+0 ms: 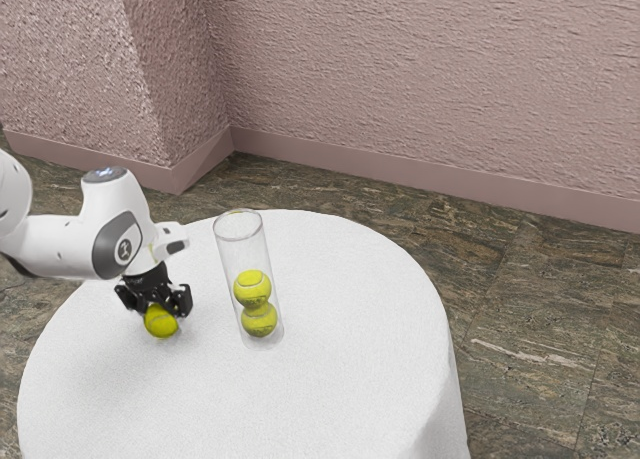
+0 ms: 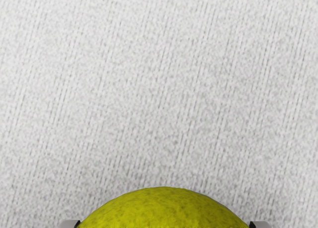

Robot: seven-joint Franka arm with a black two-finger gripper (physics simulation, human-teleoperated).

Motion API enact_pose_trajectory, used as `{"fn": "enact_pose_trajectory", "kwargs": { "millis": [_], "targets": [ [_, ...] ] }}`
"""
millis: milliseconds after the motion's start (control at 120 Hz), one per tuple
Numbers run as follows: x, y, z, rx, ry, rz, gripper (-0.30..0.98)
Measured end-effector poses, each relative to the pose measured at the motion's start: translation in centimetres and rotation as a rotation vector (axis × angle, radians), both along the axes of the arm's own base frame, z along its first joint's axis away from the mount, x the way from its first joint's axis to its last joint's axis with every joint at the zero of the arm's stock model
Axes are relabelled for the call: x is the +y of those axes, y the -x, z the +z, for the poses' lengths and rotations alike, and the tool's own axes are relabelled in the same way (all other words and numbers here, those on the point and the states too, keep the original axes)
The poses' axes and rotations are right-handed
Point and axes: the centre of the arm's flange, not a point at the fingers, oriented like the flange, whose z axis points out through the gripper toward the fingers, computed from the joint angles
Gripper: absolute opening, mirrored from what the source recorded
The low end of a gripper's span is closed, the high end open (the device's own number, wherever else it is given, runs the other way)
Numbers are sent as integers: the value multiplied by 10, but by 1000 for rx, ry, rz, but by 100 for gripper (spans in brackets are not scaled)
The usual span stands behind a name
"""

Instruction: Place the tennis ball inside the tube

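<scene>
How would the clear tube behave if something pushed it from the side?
The clear tube is tall and narrow, so a push up high would probably tip it. The two balls stacked low inside may steady it a little. Being round, it would likely roll once knocked over.

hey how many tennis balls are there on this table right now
3. One ball is between the fingers of my gripper; in the clear tube, an upper ball sits on a lower ball. The arm could hide another.
</scene>
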Motion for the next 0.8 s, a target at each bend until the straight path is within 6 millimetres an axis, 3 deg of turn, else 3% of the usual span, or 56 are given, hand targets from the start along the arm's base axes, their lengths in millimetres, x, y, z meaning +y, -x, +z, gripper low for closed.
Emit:
{"fn": "enact_pose_trajectory", "kwargs": {
  "millis": [67, 200, 375, 450, 600, 800],
  "targets": [
    [0, -2, 11, -18, -5, -6, 32],
    [-6, -9, 53, -63, -39, -51, 29],
    [-13, -42, 168, -146, -169, -127, 26],
    [-15, -52, 202, -144, -217, -136, 28],
    [-19, -55, 236, -100, -279, -133, 32],
    [-36, -57, 253, -60, -327, -142, 35]
  ]
}}
